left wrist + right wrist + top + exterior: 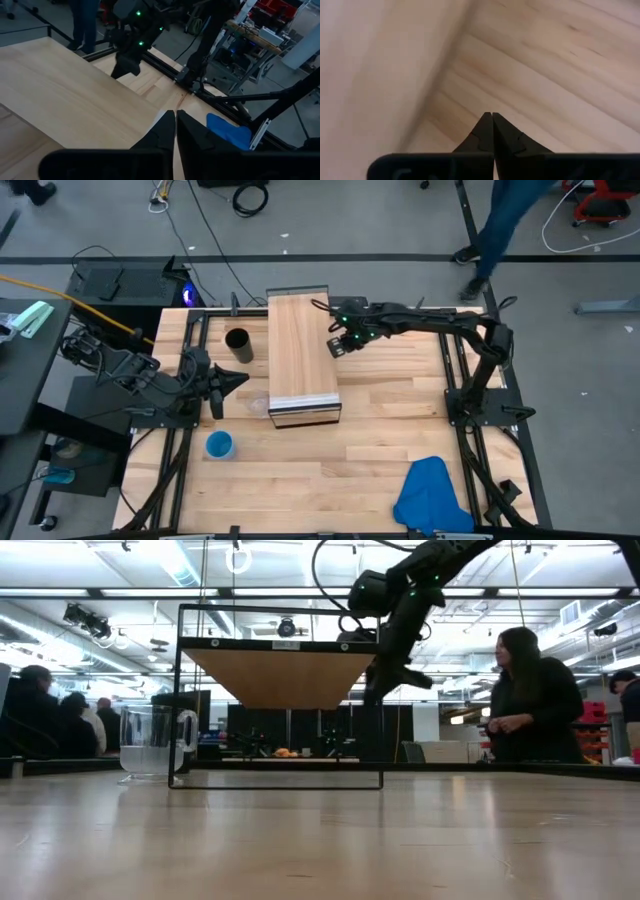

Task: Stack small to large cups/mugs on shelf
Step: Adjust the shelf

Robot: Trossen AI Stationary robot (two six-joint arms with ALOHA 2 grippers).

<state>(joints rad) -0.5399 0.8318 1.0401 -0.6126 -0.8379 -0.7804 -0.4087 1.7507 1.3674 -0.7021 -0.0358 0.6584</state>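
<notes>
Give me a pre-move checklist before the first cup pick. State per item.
1. Shelf top free of cups: ok.
2. Glass mug upright beside the shelf's left edge: ok.
3. Blue cup and black cup upright on the table: ok.
4. Left hand empty, fingers shut: not ok for grasping, open first.
5. Right hand empty, shut, at the shelf's right edge: ok.
6. Blue cloth clear of the cups: ok.
</notes>
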